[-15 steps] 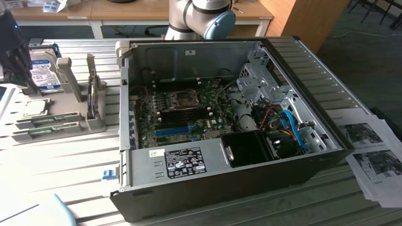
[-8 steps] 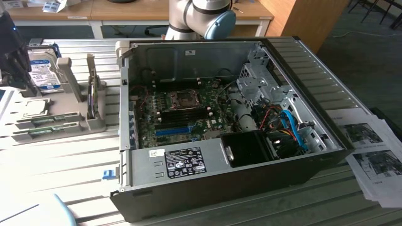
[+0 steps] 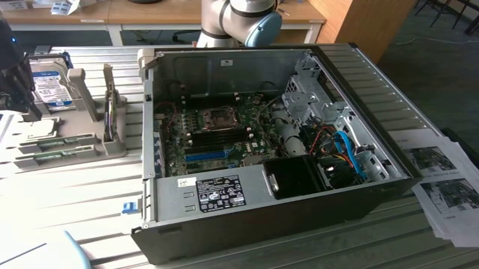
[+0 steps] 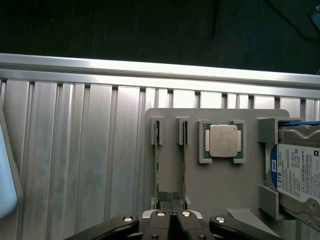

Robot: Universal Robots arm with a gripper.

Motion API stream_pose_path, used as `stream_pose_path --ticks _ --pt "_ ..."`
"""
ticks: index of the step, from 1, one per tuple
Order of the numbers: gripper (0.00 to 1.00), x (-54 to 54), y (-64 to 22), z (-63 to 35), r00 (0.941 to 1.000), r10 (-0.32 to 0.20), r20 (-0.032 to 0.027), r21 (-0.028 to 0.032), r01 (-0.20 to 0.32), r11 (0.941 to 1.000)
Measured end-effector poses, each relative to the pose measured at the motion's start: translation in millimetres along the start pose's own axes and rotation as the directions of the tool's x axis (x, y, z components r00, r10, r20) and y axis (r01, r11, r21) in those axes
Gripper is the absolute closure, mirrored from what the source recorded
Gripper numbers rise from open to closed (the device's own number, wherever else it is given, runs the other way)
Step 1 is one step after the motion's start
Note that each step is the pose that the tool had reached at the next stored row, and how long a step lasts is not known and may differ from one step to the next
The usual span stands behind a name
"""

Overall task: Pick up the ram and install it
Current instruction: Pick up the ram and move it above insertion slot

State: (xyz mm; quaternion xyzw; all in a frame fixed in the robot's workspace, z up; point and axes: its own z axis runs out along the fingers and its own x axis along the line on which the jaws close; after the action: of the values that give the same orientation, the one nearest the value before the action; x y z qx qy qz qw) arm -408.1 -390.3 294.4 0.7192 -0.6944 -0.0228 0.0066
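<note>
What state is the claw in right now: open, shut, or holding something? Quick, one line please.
Claw: shut, nothing seen in its grip; it hangs over the grey plastic holder, close to the thin green circuit-board ram sticks.

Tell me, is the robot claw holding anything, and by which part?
Nothing is held. The gripper is shut empty over the grey holder, and the ram sticks stand in its slots.

The arm (image 3: 222, 19) is made of smooth silver-grey tubes, with a rounded light-blue cap (image 3: 262, 27) on one joint. The gripper (image 4: 173, 220) is glossy black, with two straight inner links flanked by two curved outer ones. Each link carries a round silver pin (image 4: 161, 214).
</note>
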Motion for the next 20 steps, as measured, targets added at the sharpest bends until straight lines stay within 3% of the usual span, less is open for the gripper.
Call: stream_pose_path --ticks 20 --pt "0.91 0.4 -0.6 15.5 1.0 0.0 0.0 0.0 0.0 1.0"
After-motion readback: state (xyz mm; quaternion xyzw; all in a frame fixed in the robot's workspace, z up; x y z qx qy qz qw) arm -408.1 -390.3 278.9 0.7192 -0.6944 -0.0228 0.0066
